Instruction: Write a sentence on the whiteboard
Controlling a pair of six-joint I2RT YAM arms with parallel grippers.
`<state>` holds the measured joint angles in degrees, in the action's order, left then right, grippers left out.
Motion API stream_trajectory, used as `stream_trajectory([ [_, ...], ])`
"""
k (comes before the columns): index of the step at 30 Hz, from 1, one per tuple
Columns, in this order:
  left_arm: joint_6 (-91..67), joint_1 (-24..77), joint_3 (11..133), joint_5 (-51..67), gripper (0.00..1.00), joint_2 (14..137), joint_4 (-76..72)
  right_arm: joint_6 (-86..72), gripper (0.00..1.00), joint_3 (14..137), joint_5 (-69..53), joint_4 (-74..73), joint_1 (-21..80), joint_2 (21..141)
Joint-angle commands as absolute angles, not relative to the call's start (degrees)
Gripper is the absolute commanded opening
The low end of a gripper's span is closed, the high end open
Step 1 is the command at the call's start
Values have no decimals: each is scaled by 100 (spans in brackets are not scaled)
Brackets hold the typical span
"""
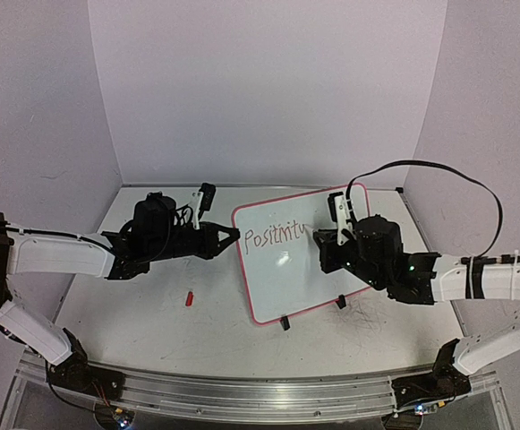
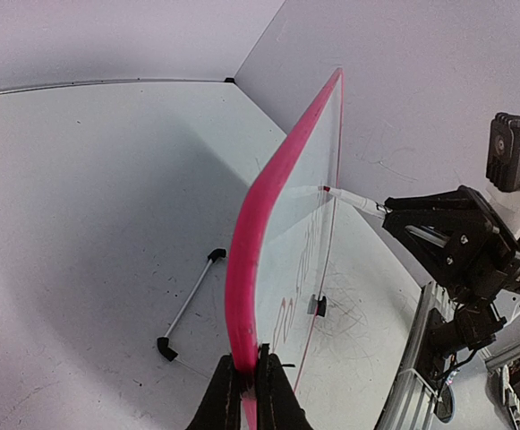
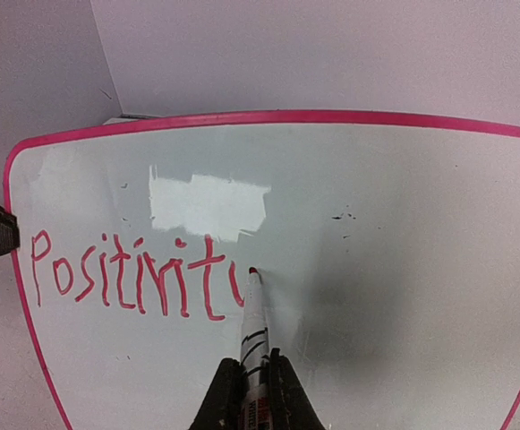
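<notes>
Right gripper [image 3: 248, 374] has its fingers pressed together around the barrel of a white marker with a red tip [image 3: 255, 318]. That tip touches the glossy white rectangular whiteboard with a thin pink-red frame [image 3: 403, 260] at the top of the last, unfinished letter. From the board's left side toward the tip runs thin red handwritten lettering [image 3: 125, 278], a single line reading "Positivit" followed by a partly drawn letter.

At the side where the word begins, the left gripper [image 2: 246, 372] is pinched tight on the board's pink-red edge. The board stands at a tilt on the white table [image 1: 134, 313], near the middle between the two arms, with two small black clip feet [image 1: 285, 323] at its near edge.

In the left wrist view a thin metal rod with black ends [image 2: 188, 305] lies on the table beside the board's back face. A small red piece [image 1: 188, 298] lies on the table left of the board, near the left arm.
</notes>
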<state>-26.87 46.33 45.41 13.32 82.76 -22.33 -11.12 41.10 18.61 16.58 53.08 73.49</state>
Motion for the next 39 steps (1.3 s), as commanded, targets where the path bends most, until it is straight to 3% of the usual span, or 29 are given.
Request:
stream_trajectory([
  [1, -2470, 4588, 4696, 1195, 0, 8086, -2250, -976, 0, 4379, 2052, 1779, 5255, 7491],
  [39, -2452, 4588, 4660, 1160, 0, 8045, -2250, -1492, 0, 3730, 1509, 1325, 5291, 7093],
])
